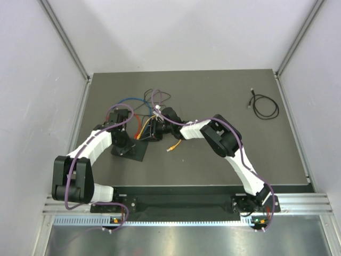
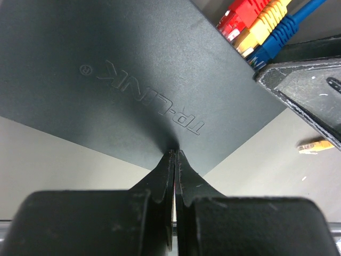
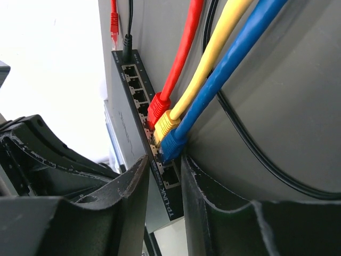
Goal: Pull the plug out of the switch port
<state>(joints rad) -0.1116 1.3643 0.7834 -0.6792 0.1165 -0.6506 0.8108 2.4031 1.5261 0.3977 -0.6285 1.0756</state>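
- Closest to the right wrist lens is the right claw (image 3: 164,160), its fingers spread apart with nothing between them yet. They straddle the port strip of the switch (image 3: 139,101) just below the blue plug (image 3: 171,144).
- Three plugs sit in neighbouring ports: the red plug (image 3: 158,105), the yellow plug (image 3: 166,124), and the blue one at the bottom, packed so they touch. A thin black power cord (image 3: 128,40) enters at the far end of the strip.
- In the left wrist view, the left claw (image 2: 175,152) is pressed together, with its tips bearing on the plain top of the switch near one edge. It appears to be pinning the box to the table (image 1: 213,90) rather than pinching anything.
- Overhead, the switch lies left of centre, between the two claws. A loose yellow plug (image 1: 171,148) lies on the table just beside it.
- Judged from the fingers' position, the blue plug looks like the target, though the task does not say which one.
- Risk: because the plugs are crowded, closing the fingers could also catch the yellow one or slide off the blue boot onto its cable.
- Risk: if the latch tab is not squeezed, a pull would drag the whole switch instead of freeing the plug.
- Risk: the left tips hold only by pressing near an edge, so a hard tug could tilt or skid the box out from under them.
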